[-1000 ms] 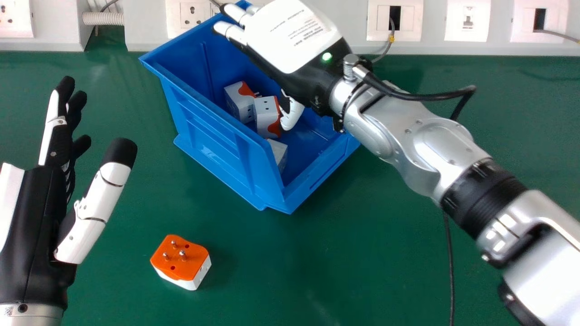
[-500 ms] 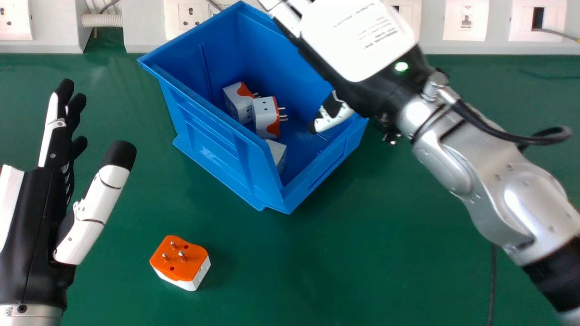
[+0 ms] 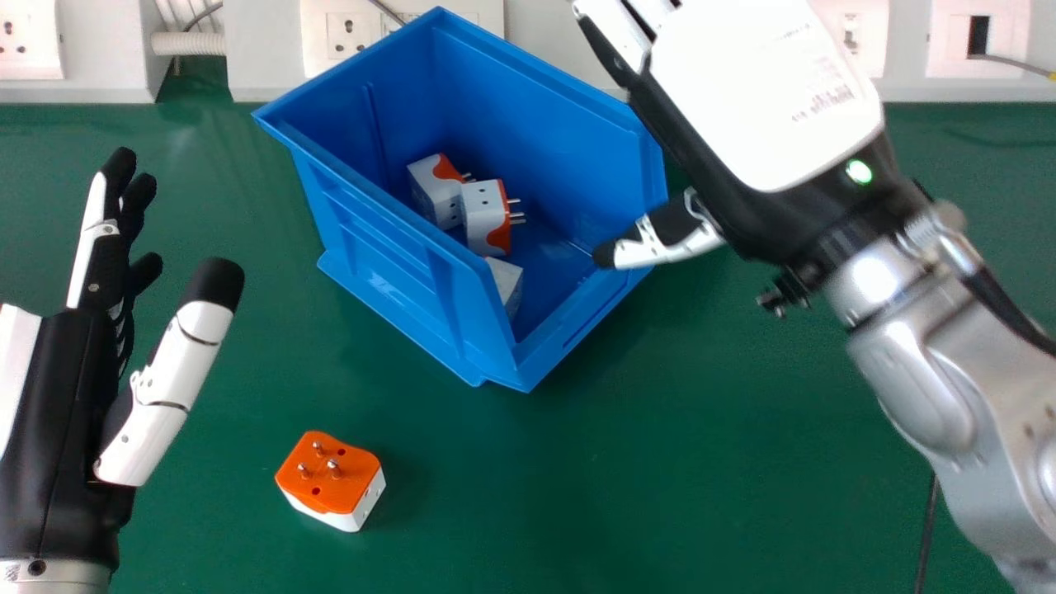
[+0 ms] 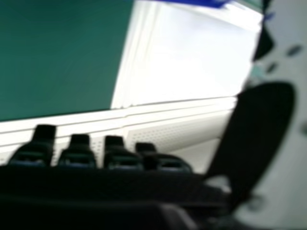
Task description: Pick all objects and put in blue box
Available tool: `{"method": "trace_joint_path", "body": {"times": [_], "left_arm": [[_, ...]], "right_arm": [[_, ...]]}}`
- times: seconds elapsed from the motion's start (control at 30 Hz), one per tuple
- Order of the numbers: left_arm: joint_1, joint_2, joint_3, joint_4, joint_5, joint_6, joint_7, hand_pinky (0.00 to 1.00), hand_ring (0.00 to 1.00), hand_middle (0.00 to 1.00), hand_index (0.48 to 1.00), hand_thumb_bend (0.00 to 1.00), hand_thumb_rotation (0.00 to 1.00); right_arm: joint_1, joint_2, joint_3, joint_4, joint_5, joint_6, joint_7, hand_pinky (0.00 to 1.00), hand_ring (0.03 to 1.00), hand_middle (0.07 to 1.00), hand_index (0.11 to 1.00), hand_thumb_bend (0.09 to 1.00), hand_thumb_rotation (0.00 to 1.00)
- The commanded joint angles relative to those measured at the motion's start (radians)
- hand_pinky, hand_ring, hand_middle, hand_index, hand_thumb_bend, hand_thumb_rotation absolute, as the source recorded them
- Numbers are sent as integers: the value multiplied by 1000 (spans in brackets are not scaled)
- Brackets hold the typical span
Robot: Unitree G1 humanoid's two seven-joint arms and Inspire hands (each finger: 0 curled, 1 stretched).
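Note:
In the head view my right hand [image 3: 763,91] is open at the right rim of the blue box [image 3: 396,247], its thumb over that rim. Its fingertips line the bottom of the right hand view, where the hand [image 4: 259,129] holds nothing. Inside the box lie two white-and-orange plug adapters [image 3: 485,216] [image 3: 435,190] and a white block [image 3: 505,283], partly hidden by the box wall. Another adapter [image 3: 330,478], orange side with pins up, rests on the table in front of the box. My left hand [image 3: 62,379] is open at the left, apart from that adapter.
The green table [image 3: 660,462] extends around the box. A wall trunking with sockets [image 3: 351,33] runs along the back edge, close behind the box. A black cable [image 3: 927,528] hangs beside the right forearm.
My right hand has moved from over the box toward the right, uncovering the box's inside. The left hand, the box and the adapters have stayed in place.

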Motion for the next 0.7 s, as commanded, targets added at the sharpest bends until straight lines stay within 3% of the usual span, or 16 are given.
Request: {"method": "trace_joint_path", "body": {"times": [0.0,0.2,0.37,0.67], "left_arm": [[5,-2,8,-35,-4,-6,8,932,994,978,999,618,855],[15,-8,8,-36,-3,-8,12,936,995,979,1000,613,856],[24,-16,6,-31,-8,-16,12,947,997,981,1000,600,858],[24,-22,10,-47,-7,14,11,958,999,980,1000,634,858]], "right_arm": [[56,7,-30,-59,34,-38,-27,1000,1000,1000,982,906,226],[163,40,-32,-46,99,-178,-97,959,1000,1000,970,891,238],[218,92,-5,-42,105,-245,-121,808,959,972,928,849,307],[259,193,85,-78,150,-269,-41,744,943,960,931,743,400]]}}
